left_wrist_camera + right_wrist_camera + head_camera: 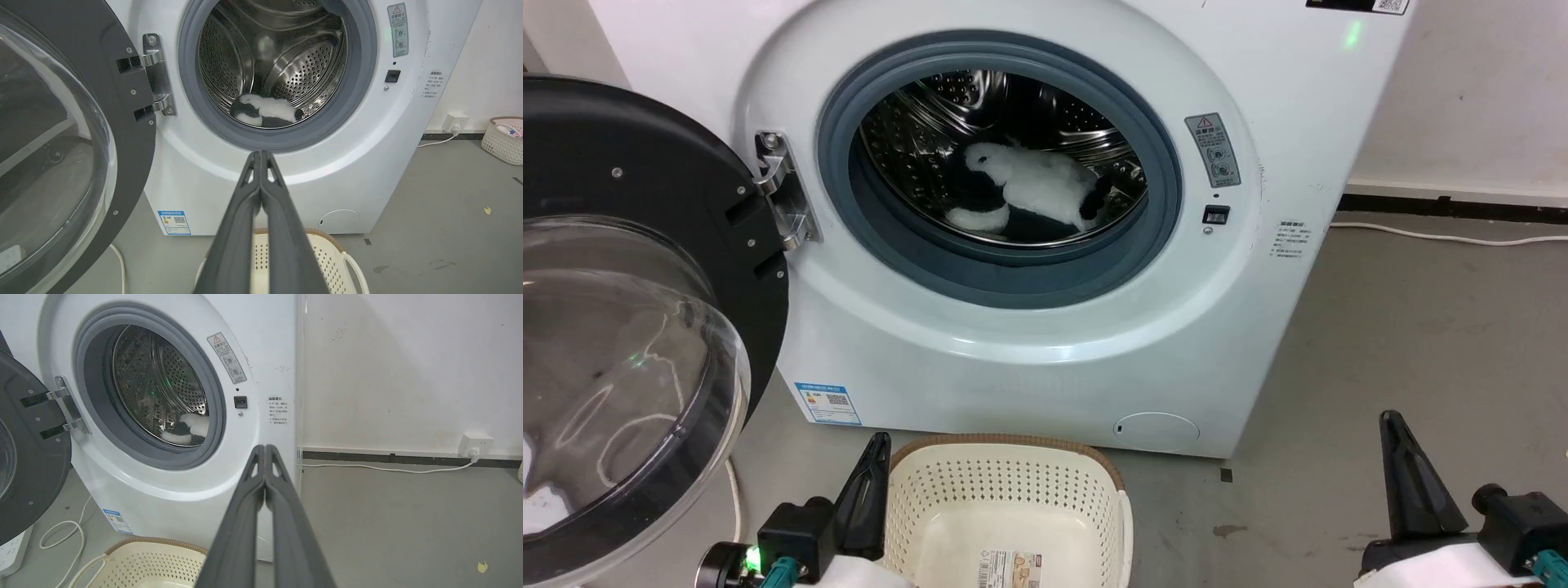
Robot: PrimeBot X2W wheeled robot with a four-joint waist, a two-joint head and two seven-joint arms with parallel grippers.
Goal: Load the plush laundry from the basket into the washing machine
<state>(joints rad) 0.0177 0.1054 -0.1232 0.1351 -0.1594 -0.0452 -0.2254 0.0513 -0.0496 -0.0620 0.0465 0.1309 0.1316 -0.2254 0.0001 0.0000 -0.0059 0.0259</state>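
Observation:
The panda-like plush laundry [1037, 189] lies on the bottom of the steel drum inside the white washing machine [1029, 343]; it also shows as the plush [265, 112] and partly as the plush [188, 428]. The black-framed door [621, 327] hangs swung wide to the left. The cream basket [1005, 482] stands on the floor before the washer, holding just the label on its floor. My left gripper [880, 445] is shut beside the basket's left rim, fingers [261, 192] pressed together. My right gripper [1391, 425] is shut over bare floor, well right of the basket.
A white cable [384, 468] runs along the wall base to a socket [474, 445]. Another cream basket [504, 139] sits far right by the wall. A white cord [61, 539] loops on the grey floor under the door. Small scraps [487, 210] lie on the floor.

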